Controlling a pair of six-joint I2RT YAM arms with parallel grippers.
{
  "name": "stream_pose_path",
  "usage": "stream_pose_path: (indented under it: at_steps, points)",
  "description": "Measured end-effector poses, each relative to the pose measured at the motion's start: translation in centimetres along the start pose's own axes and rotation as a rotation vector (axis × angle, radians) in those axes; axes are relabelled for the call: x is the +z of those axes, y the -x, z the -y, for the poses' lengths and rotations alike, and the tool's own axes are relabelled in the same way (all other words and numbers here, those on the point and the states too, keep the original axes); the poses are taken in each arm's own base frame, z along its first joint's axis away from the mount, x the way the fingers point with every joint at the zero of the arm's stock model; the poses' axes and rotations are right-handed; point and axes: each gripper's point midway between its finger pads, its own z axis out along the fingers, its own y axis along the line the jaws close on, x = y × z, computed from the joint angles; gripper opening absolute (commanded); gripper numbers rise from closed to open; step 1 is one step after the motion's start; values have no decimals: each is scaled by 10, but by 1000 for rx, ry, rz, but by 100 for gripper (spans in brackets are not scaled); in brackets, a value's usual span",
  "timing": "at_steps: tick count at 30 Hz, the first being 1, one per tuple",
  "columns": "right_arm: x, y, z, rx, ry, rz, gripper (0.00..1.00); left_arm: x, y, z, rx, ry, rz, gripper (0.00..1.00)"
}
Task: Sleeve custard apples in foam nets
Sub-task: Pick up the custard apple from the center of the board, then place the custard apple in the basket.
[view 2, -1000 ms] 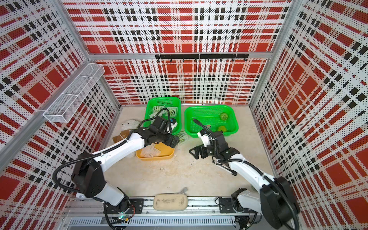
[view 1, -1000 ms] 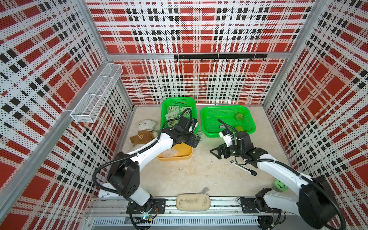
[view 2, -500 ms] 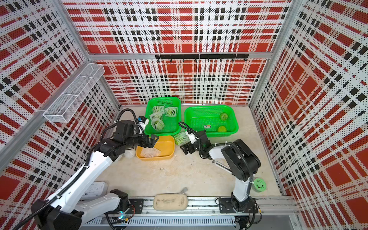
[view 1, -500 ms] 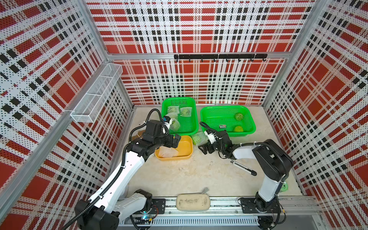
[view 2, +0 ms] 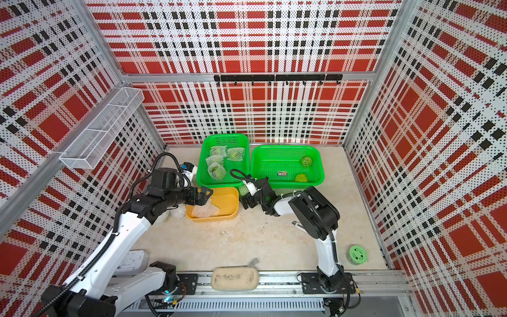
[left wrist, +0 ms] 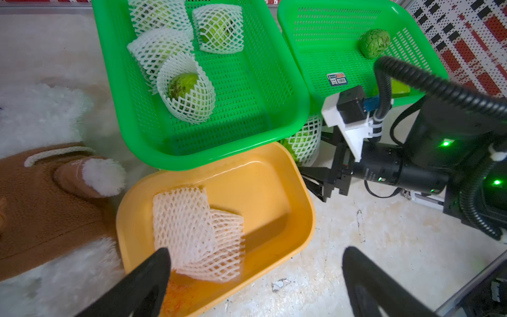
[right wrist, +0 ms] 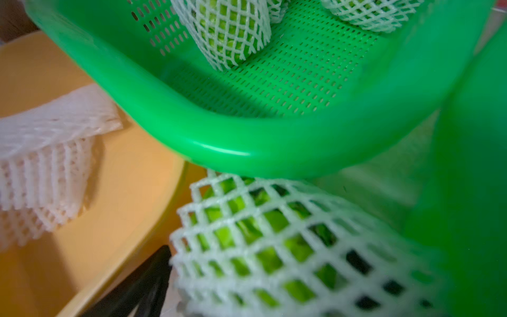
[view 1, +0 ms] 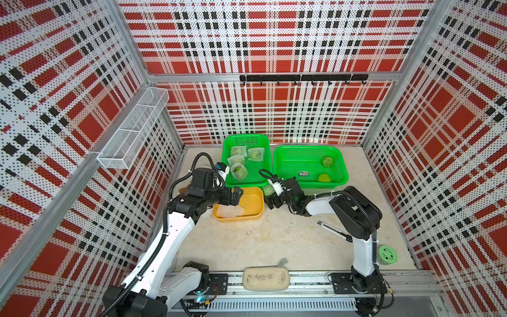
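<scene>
Custard apples point(view 1: 327, 161) lie in three places: two bare ones in the right green basket point(view 1: 344, 170), four already netted in the left green basket point(left wrist: 219, 156), and one netted fruit point(left wrist: 304, 142) on the table, tucked against the near rims of both baskets, beside the yellow tray point(left wrist: 310, 208).

The right gripper point(view 1: 271, 201) is spread wide with that fruit just ahead of its fingertips, apparently not held. Because the fruit sits half under the basket rim, closing here could pinch only mesh and drag the net off. It could also shove the fruit further under, or nudge the baskets.

The left gripper point(left wrist: 255, 251) hangs spread over the near edge of the tray, one finger above the foam nets point(left wrist: 197, 233). The two nets overlap, so a pinch may lift both. Coming down near the rim could also catch it and tip the light tray. The plush bear point(left wrist: 41, 192) just to the left crowds that side.
</scene>
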Motion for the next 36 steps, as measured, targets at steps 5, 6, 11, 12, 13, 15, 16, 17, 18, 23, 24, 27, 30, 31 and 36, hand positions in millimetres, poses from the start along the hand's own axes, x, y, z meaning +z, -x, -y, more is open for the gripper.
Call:
stream_pose_path:
  at_steps: [5, 6, 11, 12, 13, 15, 16, 17, 18, 23, 24, 27, 30, 31, 36]
  points:
    - [12, 1, -3, -66, -101, 4, 73, 0, 0, 2, -1, -15, -2, 99]
    - [12, 0, -1, -75, -125, 5, 65, 0, 0, 2, -1, -16, -2, 99]
    - [2, -3, 2, -89, -177, 15, 52, 1, 0, 5, -4, -38, -4, 99]
    - [-6, -6, 3, -93, -175, 12, 49, 1, 0, 7, -3, -49, -4, 99]
    - [-14, -9, 4, -96, -173, 10, 47, 1, 0, 10, -1, -64, -5, 99]
    - [-35, -11, 2, -101, -141, 16, 44, 1, 0, 19, 16, -107, -5, 99]
    - [-46, -8, 1, -101, -120, 28, 43, 1, 1, 24, 27, -131, -5, 99]
    - [-59, -3, -2, -98, -84, 44, 43, 0, 1, 31, 43, -162, -5, 100]
    - [-70, 3, -3, -94, -50, 58, 42, -1, 1, 39, 65, -197, -5, 99]
    - [-139, 56, -21, -119, 160, 164, 40, -11, -1, 102, 243, -412, -12, 99]
    - [-153, 63, -31, -138, 212, 175, 40, -14, -2, 114, 276, -453, -13, 99]
    - [-192, 75, -64, -198, 384, 186, 36, -23, -8, 142, 360, -555, -15, 100]
    - [-225, 79, -94, -236, 550, 190, 32, -32, -12, 163, 428, -631, -12, 100]
    - [-235, 79, -102, -239, 600, 190, 31, -35, -14, 170, 448, -655, -11, 99]
    - [-271, 72, -129, -255, 776, 173, 30, -51, -22, 198, 533, -778, -7, 99]
